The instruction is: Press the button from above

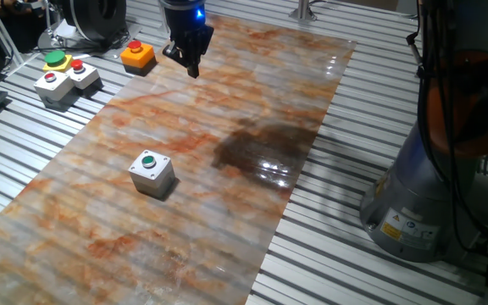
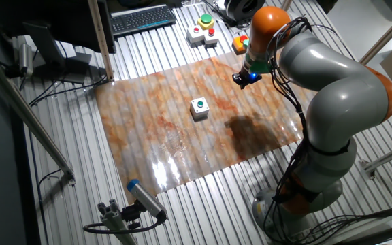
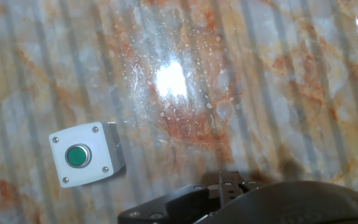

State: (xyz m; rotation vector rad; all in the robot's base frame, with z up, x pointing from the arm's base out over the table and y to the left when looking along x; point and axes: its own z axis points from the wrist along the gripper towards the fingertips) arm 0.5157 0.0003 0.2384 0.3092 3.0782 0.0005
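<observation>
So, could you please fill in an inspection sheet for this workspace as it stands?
Surface: marbled mat on slatted table, dark patch.
Job's things: green button on grey box, untouched.
Clutter: button boxes and an orange one off the mat.
Claw: claw raised, far from the button; shut.
Cables: along the arm.
Surroundings: keyboard.

Your slatted table (image 1: 371, 271) carries a marbled mat (image 1: 227, 102); on it sits one button box (image 1: 152, 173).
</observation>
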